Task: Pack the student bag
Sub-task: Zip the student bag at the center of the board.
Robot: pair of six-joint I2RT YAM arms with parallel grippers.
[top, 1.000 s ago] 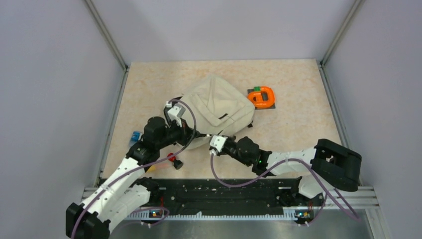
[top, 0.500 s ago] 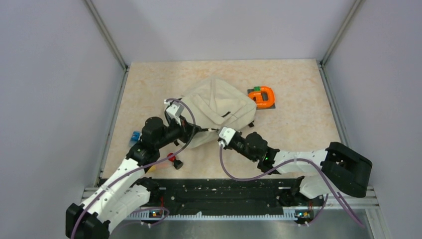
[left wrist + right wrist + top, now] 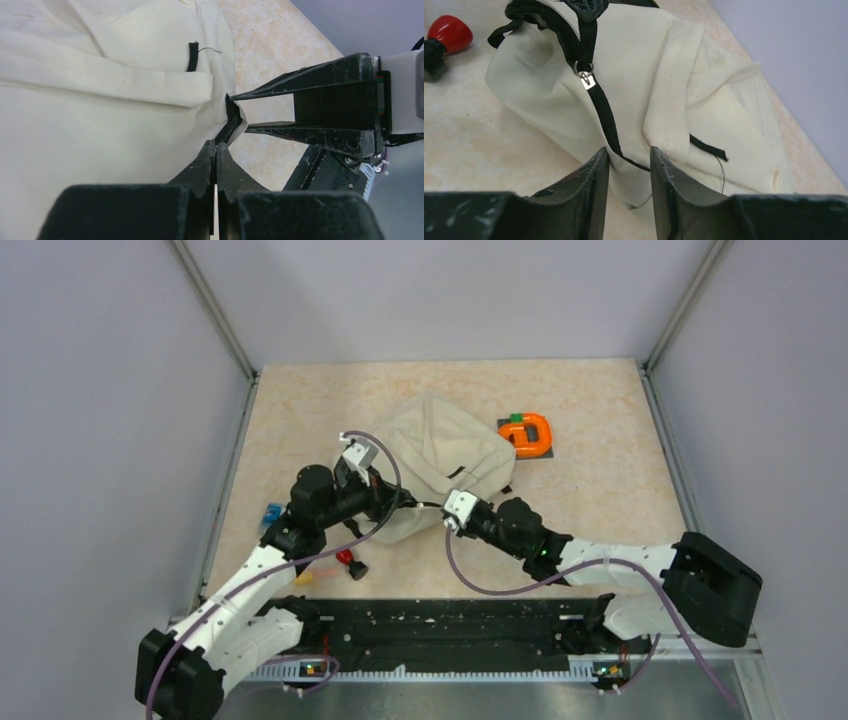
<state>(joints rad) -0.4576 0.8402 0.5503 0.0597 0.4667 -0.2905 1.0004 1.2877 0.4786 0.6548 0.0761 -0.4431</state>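
Cream fabric student bag (image 3: 440, 445) is partly hidden by arms; left end effector (image 3: 216, 145) is clamped on its edge, right end effector (image 3: 629, 152) parted.

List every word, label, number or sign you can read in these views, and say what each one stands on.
No text can be read in any view.
The student bag shows plain cream fabric and black straps, with no print or label.
The orange object and the red-capped object show no legible marks.
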